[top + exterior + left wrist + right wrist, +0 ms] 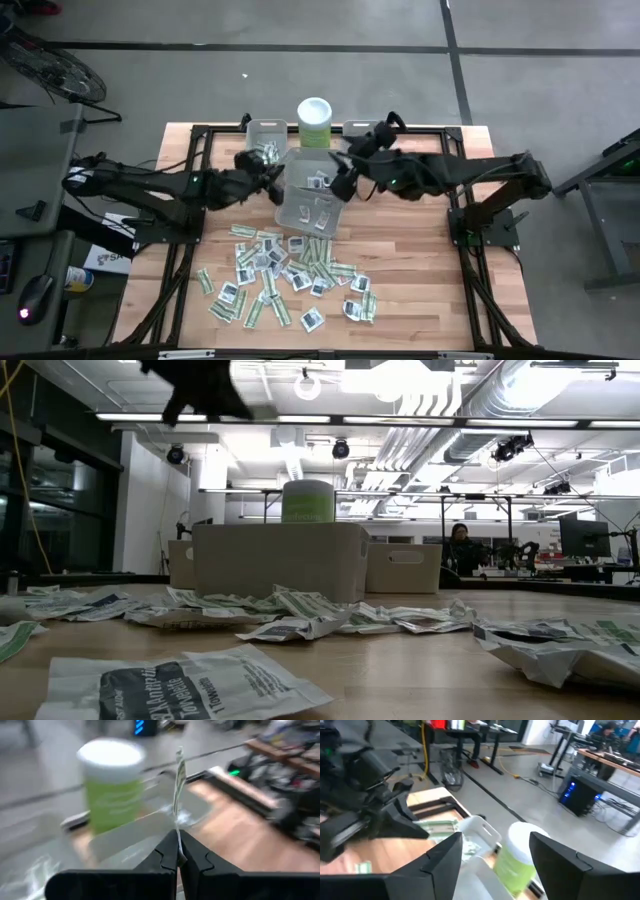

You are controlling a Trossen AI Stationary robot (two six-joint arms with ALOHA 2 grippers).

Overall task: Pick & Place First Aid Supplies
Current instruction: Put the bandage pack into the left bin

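- The left gripper (pixel 177 854) pinches a narrow green-white strip (pixel 179 780) whose lower end is hidden between the dark fingers; motion blur makes its print unreadable.
- The canister (pixel 111 785) is smeared by blur in the left wrist view.
- In the low view, the front bin (pixel 280 560) hides its own contents and the canister's base.
- The nearest packet (pixel 180 685) is cut off by the bottom edge.
- Packet print is too small to read from above.

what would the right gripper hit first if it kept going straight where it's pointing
Probably the green canister: it stands right ahead between the open fingers of the right gripper, beside a grey bin. Depth is unclear, so the gripper might pass above it.
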